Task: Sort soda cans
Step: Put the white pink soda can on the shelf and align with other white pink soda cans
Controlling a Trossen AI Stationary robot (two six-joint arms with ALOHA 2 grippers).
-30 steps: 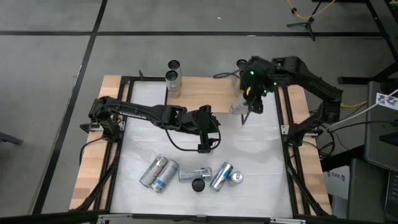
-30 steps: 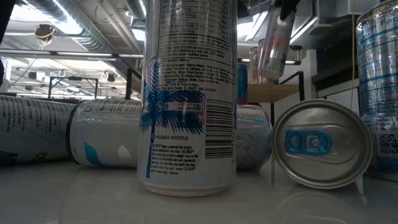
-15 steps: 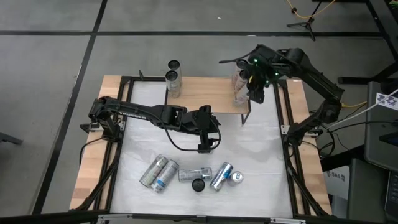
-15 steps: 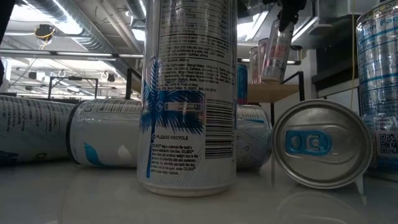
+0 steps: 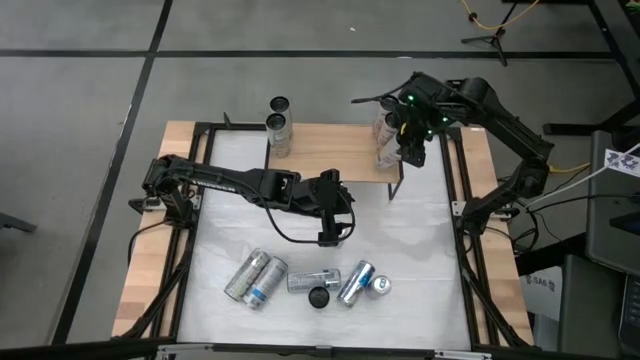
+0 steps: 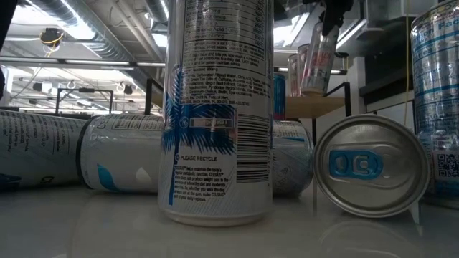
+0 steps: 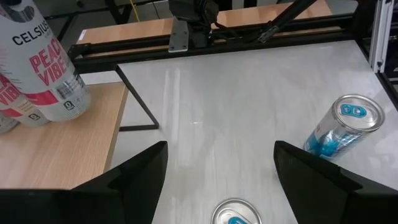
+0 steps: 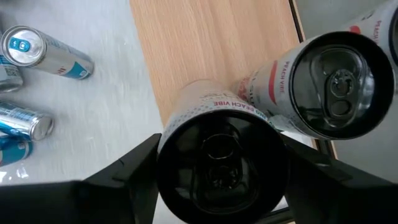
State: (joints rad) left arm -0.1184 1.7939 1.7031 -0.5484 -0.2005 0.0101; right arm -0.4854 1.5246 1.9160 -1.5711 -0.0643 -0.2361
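Red-marked can [image 8: 217, 165] between right gripper [image 8: 217, 186] fingers — seemingly upright.

A lab or workshop: grey floor [image 5: 90, 150] marked with black tape, exposed ducts [image 6: 79, 18] and strip lights overhead, cables [image 5: 500, 15] trailing beside a framed test table [image 5: 330, 140].

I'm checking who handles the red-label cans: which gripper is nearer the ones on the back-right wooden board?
Right. The right gripper holds one red-label can beside another; the left gripper hangs open mid-table.
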